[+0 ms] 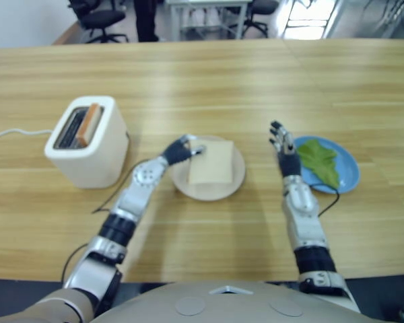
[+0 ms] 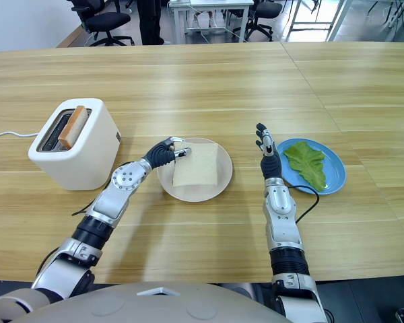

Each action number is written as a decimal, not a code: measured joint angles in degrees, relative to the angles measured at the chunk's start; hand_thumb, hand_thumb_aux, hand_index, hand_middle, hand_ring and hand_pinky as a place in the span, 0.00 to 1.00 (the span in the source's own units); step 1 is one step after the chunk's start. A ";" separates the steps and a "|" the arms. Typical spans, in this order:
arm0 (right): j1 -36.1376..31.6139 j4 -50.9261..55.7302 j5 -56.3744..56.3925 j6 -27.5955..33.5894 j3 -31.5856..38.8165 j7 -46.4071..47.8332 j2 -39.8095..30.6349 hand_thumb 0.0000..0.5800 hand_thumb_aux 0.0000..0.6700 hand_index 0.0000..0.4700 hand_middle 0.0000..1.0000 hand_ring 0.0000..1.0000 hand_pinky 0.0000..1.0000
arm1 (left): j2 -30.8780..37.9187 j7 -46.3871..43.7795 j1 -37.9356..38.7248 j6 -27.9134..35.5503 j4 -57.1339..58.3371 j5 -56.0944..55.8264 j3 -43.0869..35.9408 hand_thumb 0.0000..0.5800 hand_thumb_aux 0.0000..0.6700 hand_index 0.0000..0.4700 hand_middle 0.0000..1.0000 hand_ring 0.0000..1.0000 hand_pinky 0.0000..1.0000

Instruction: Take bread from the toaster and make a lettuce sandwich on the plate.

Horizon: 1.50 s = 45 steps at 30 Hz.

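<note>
A: Where's the bread?
B: One bread slice (image 2: pixel 196 165) is held over the plate (image 2: pixel 188 195). The left hand (image 2: pixel 163 153) grips its 10 o'clock corner, likely to lay it down for the lettuce.
A: And further out?
B: A second slice (image 2: pixel 74 126) stands in the toaster (image 2: pixel 87 158) at 9 o'clock. The lettuce (image 2: pixel 306 161) lies on the blue plate (image 2: pixel 337 171) at 3 o'clock, with the right hand (image 2: pixel 266 149) beside it, open and empty.
A: Touching the rim?
B: The left eye view overlaps them; the right eye view does too, but the hand is higher

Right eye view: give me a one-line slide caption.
Left hand at the corner of a bread slice held over the plate; open right hand beside the lettuce; second slice in the toaster.
</note>
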 measured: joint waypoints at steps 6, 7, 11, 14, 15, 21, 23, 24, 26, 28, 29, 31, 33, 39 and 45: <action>0.21 -0.22 0.00 0.31 0.01 0.06 0.00 0.00 0.00 0.00 0.00 0.00 0.00 | 1.15 4.58 -1.40 -0.85 3.09 8.14 -2.43 0.88 0.65 0.63 1.00 1.00 1.00; 0.25 -0.25 0.00 0.34 0.01 0.08 0.00 0.00 0.00 0.00 0.00 0.00 0.00 | 1.46 5.20 -1.71 -0.84 3.21 9.43 -2.91 0.26 0.14 0.13 0.58 0.58 0.58; 0.69 -1.07 0.00 0.53 0.05 0.16 0.02 0.00 0.00 0.00 0.00 0.00 0.00 | 3.86 5.83 -2.78 3.46 4.97 18.24 -7.53 0.00 0.00 0.00 0.00 0.00 0.00; 0.75 -1.77 0.00 0.67 0.07 0.26 0.00 0.00 0.00 0.00 0.00 0.00 0.00 | 6.18 4.35 -3.07 8.04 4.65 24.52 -11.52 0.00 0.00 0.00 0.00 0.00 0.00; 0.74 -2.21 0.00 0.69 0.20 0.33 0.04 0.00 0.00 0.00 0.00 0.00 0.00 | 7.05 4.24 -3.09 9.38 4.01 26.21 -11.95 0.00 0.00 0.00 0.00 0.00 0.00; 1.22 -2.50 0.02 1.03 0.15 0.39 0.02 0.00 0.00 0.00 0.00 0.00 0.00 | 10.73 4.90 0.36 15.74 -4.15 31.51 -10.77 0.00 0.00 0.00 0.00 0.00 0.00; 1.13 -2.60 0.01 1.16 0.30 0.44 0.05 0.00 0.00 0.00 0.00 0.00 0.00 | 11.48 5.86 1.15 17.06 -10.34 32.55 -8.85 0.00 0.00 0.00 0.00 0.00 0.00; 1.10 -2.78 0.00 1.23 0.44 0.50 0.04 0.00 0.00 0.00 0.00 0.00 0.00 | 11.89 6.49 1.70 17.73 -13.90 33.13 -7.38 0.00 0.00 0.00 0.00 0.00 0.00; 1.38 -4.02 -0.06 1.31 0.50 0.67 -0.09 0.00 0.00 0.00 0.00 0.00 0.00 | 12.29 8.55 2.91 18.00 -21.37 33.55 -3.70 0.00 0.00 0.00 0.00 0.00 0.00; 1.60 -6.04 -0.77 1.27 0.78 0.78 -0.75 0.00 0.00 0.00 0.00 0.00 0.00 | 12.42 11.35 3.67 17.13 -28.75 34.20 -0.28 0.00 0.00 0.00 0.00 0.00 0.00; 1.81 -7.34 -1.39 1.13 0.77 0.80 -1.34 0.00 0.00 0.00 0.00 0.00 0.00 | 12.42 12.93 4.08 15.73 -32.42 34.22 1.26 0.00 0.00 0.00 0.00 0.00 0.00; 1.76 -10.04 -2.58 1.04 0.66 0.90 -2.90 0.00 0.00 0.00 0.00 0.00 0.00 | 12.18 16.08 5.34 11.72 -39.36 33.36 3.76 0.00 0.00 0.00 0.00 0.00 0.00; 1.43 -11.80 -3.83 1.03 0.62 0.88 -4.40 0.00 0.00 0.00 0.00 0.00 0.00 | 11.09 17.58 6.57 8.09 -43.36 31.64 4.57 0.00 0.00 0.00 0.00 0.00 0.00; 0.46 -13.13 -19.78 0.37 0.42 -4.64 -17.04 0.00 0.00 0.00 0.00 0.00 0.00 | 8.79 19.65 8.57 3.42 -34.31 27.14 5.83 0.00 0.00 0.00 0.00 0.00 0.00; -4.61 -0.55 -45.34 5.10 3.54 -14.81 -38.45 0.00 0.00 0.00 0.00 0.00 0.00 | 7.44 22.90 9.79 1.48 -15.63 23.63 7.51 0.00 0.00 0.00 0.00 0.00 0.00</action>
